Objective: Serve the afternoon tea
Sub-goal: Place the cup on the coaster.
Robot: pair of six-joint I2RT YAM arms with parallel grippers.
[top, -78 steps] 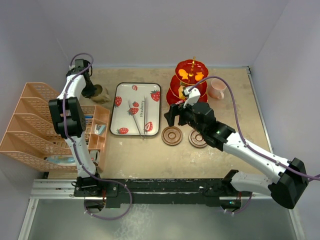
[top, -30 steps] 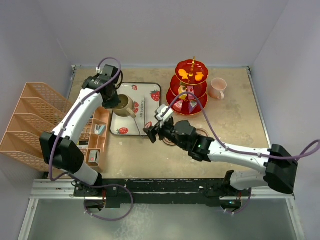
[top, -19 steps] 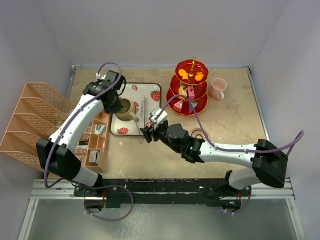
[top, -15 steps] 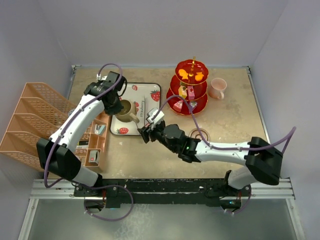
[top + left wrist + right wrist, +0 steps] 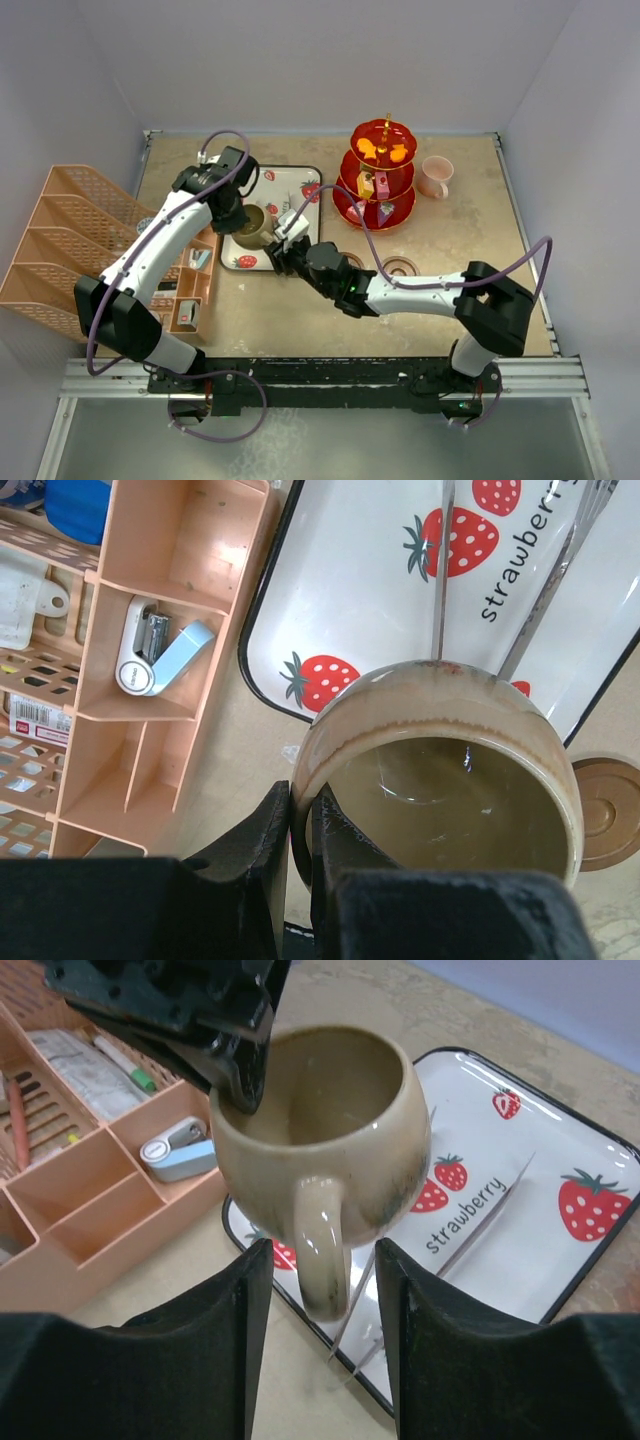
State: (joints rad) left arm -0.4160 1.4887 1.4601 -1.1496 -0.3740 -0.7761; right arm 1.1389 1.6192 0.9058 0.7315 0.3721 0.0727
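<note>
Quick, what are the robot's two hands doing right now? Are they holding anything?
Left gripper: closed, pinching the rim of the olive-brown mug.
Right gripper: open, with a finger on each side of the mug's handle, not gripping it.

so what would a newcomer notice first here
The olive-brown mug in mid-air over the strawberry tray: the left gripper has its jaws pinching the rim, while the right gripper has open jaws either side of the handle. At the back, just right of the middle, stands the red three-tier stand of sweets.
</note>
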